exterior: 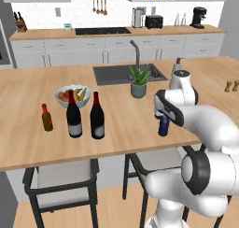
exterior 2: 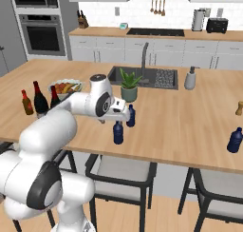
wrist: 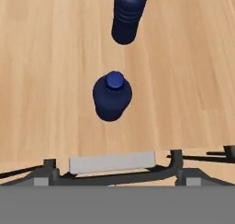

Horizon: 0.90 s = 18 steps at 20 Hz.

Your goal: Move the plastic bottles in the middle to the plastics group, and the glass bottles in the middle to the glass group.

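Open gripper (exterior 2: 124, 116) above two blue bottles mid-counter.

The wooden island counter (exterior: 28, 143) carries a sink (exterior: 112, 74) at its far side, its basin showing nothing inside. At the left, a white fruit bowl (exterior: 72, 96) holds assorted fruit, and just near it stand two tall dark wine bottles, both with pale grey labels, side by side. A small brown bottle (exterior: 46, 118) with a red cap stands left of them. A potted plant (exterior: 138, 82) stands by the sink. In the hand view, the jaws stand wide apart over two upright dark blue plastic bottles: a near one (wrist: 112, 95) and a far one (wrist: 128, 14), near each other but apart. A third blue bottle (exterior 2: 234, 140) stands far right.
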Available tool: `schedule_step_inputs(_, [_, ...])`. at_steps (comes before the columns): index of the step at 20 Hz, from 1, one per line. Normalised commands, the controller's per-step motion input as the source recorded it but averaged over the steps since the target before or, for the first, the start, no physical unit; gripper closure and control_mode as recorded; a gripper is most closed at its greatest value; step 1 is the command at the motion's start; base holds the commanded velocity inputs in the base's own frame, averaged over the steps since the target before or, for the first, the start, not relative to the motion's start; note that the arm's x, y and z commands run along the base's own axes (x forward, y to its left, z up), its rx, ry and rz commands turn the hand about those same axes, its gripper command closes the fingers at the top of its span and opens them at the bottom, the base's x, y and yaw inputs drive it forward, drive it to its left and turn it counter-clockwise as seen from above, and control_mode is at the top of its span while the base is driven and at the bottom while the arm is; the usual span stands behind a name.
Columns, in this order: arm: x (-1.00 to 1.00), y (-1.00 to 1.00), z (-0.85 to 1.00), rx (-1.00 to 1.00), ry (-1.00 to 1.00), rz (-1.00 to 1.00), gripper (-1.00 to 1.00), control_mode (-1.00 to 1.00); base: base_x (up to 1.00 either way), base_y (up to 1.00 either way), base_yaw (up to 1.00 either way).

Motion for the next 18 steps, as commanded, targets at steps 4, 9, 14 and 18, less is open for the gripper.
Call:
schedule_step_inputs(4, [0.56, 0.03, -0.20, 0.00, 0.00, -0.12, -1.00, -1.00, 0.00, 0.00, 0.00])
schedule_step_inputs(9, [0.42, 0.00, -0.23, 0.07, 0.00, -0.09, -1.00, -1.00, 0.00, 0.00, 0.00])
schedule_step_inputs(14, [0.19, -0.03, -0.23, 0.05, -0.02, -0.02, -1.00, -1.00, 0.00, 0.00, 0.00])
schedule_step_inputs(18, [0.00, -0.01, -0.16, 0.07, -0.05, 0.00, -1.00, -1.00, 0.00, 0.00, 0.00])
